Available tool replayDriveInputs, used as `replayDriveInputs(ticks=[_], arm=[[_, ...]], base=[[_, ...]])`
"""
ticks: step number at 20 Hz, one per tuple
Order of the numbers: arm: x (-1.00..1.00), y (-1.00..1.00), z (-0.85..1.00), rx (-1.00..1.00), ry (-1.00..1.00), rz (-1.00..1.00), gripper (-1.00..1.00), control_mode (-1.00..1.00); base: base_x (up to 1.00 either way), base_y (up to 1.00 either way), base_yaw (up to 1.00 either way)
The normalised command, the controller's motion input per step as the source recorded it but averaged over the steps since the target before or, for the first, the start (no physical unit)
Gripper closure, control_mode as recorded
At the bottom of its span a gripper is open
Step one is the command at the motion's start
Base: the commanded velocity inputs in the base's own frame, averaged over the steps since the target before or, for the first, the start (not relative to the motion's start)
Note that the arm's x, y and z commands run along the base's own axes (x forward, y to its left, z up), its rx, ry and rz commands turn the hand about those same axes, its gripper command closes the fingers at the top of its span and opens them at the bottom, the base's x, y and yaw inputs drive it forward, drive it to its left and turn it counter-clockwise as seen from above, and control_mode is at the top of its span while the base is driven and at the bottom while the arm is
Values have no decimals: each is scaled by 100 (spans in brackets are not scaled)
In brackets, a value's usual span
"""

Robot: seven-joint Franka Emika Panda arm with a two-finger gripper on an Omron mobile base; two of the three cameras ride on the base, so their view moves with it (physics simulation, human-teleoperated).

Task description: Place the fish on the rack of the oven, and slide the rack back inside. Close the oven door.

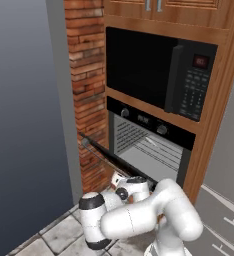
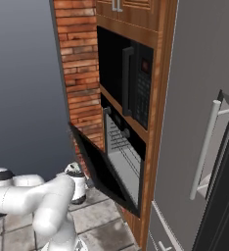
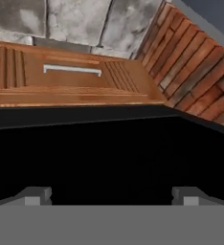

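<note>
The oven door [image 2: 104,176] is partly open, tilted up from its bottom hinge, and its silver handle [image 1: 109,159] is at the upper edge. Behind it the oven [image 1: 149,145] shows ribbed silver walls. The gripper [image 3: 111,195] is under the door, close to its black face, with the fingertips [image 3: 35,195] wide apart and nothing between them. The microwave [image 1: 159,70] sits above the oven.

I'm looking into a home kitchen. A black microwave [image 1: 159,75] with a keypad sits built into wood cabinetry above a black wall oven [image 1: 149,142] with round knobs, its door [image 2: 104,171] hanging partly open. A brick wall [image 1: 86,100] stands beside it, grey stone tiles [image 1: 59,232] cover the floor, and a grey fridge [image 2: 199,122] with a bar handle stands alongside.
</note>
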Motion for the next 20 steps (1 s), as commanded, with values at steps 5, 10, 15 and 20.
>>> replayDriveInputs(ticks=[5,10,15,20], arm=[[10,-100,74,-4,0,-25,-100,-100],[6,-100,74,0,0,-27,-100,-100],[11,-100,69,0,0,-27,-100,-100],[18,-100,57,0,0,-24,-100,-100]], base=[[0,0,0],[0,0,0],[0,0,0],[0,0,0]])
